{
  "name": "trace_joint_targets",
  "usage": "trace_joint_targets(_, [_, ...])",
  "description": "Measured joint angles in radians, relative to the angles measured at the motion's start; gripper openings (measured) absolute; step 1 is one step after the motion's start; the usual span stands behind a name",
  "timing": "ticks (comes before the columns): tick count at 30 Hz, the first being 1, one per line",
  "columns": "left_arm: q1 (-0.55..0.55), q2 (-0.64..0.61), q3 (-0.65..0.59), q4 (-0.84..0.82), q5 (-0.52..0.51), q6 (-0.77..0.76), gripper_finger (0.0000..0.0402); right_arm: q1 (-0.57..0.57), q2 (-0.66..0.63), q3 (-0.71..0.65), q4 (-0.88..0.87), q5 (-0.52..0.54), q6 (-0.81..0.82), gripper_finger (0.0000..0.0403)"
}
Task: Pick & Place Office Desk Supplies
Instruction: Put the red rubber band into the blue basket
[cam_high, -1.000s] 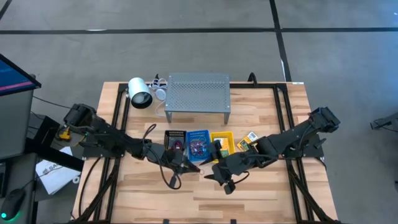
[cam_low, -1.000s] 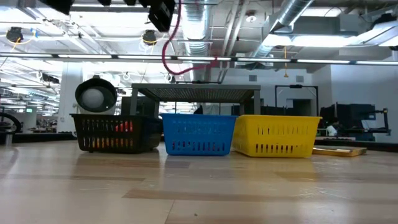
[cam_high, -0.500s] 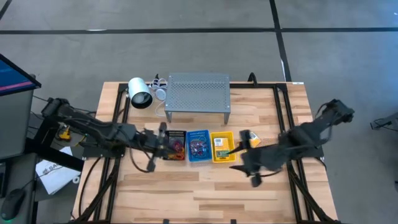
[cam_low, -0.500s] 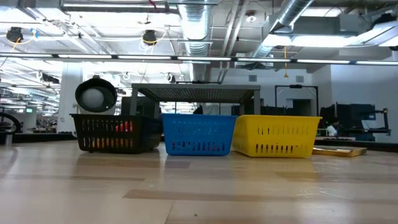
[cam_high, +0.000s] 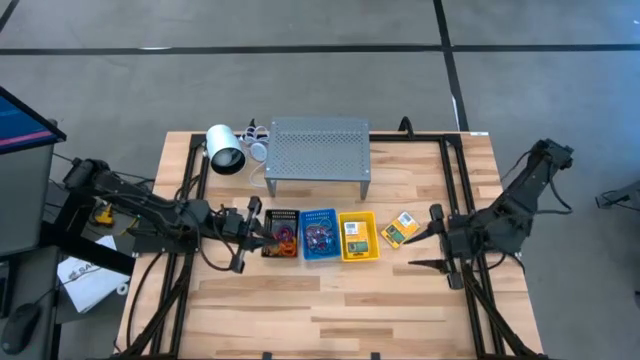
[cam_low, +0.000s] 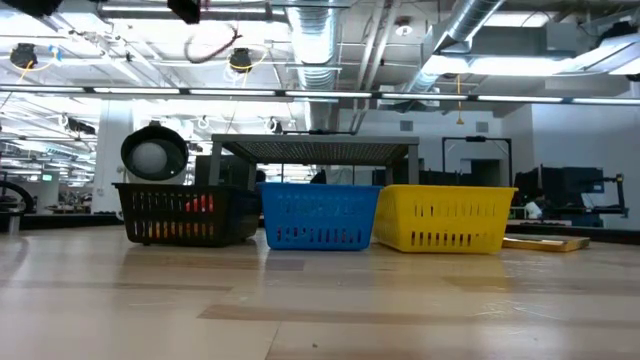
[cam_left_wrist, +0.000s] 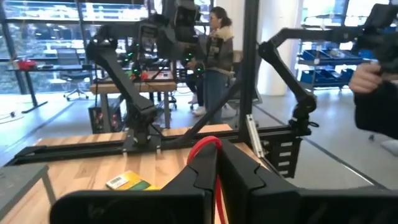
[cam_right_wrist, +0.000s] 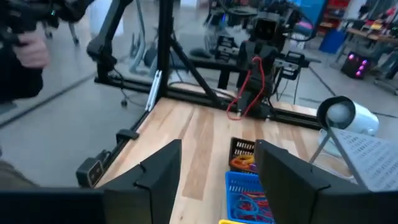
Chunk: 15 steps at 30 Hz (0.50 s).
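Three small baskets stand in a row in mid-table: black (cam_high: 282, 232), blue (cam_high: 319, 235) and yellow (cam_high: 358, 236). The black and blue ones hold coloured rubber bands, and the yellow one holds a crayon box. Another crayon box (cam_high: 401, 228) lies flat on the table right of the yellow basket. My left gripper (cam_high: 262, 226) hangs level at the black basket's left side, shut on a red rubber band (cam_left_wrist: 208, 146). My right gripper (cam_high: 432, 240) hangs open and holds nothing, right of the loose crayon box and pointing toward it. My left gripper pinches the red rubber band (cam_left_wrist: 216, 180) between its two shut fingers. The fingers lie level and point toward the table's right. A bow of the band (cam_left_wrist: 205, 144) stands up above the fingertips, clear of the table; how much hangs below is hidden by the fingers.
A grey perforated shelf (cam_high: 318, 150) stands behind the baskets, with a white cylinder (cam_high: 225, 150) to its left. Black frame rails run along both table sides. People stand in the room beyond the table. Bare wood lies in front of the baskets.
Both arms have drawn back from the table's near middle. My left gripper went up and toward the left edge, stopping beside the black basket. My right gripper swung toward the right edge, past the yellow basket and the loose crayon box, and turned as it went.
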<state>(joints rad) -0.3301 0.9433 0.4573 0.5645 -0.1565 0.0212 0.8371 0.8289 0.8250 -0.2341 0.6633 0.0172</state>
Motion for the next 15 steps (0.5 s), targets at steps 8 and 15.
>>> trace_joint_targets(8, [0.055, 0.134, -0.013, 0.135, 0.063, -0.036, 0.0003, 0.007, -0.21, -0.392, 0.44, -0.011, -0.133, 0.0195])
trace_joint_targets(15, [0.111, 0.251, -0.013, 0.291, 0.157, -0.06, 0.0003, -0.051, -0.362, -0.567, 0.66, -0.319, -0.167, 0.0193])
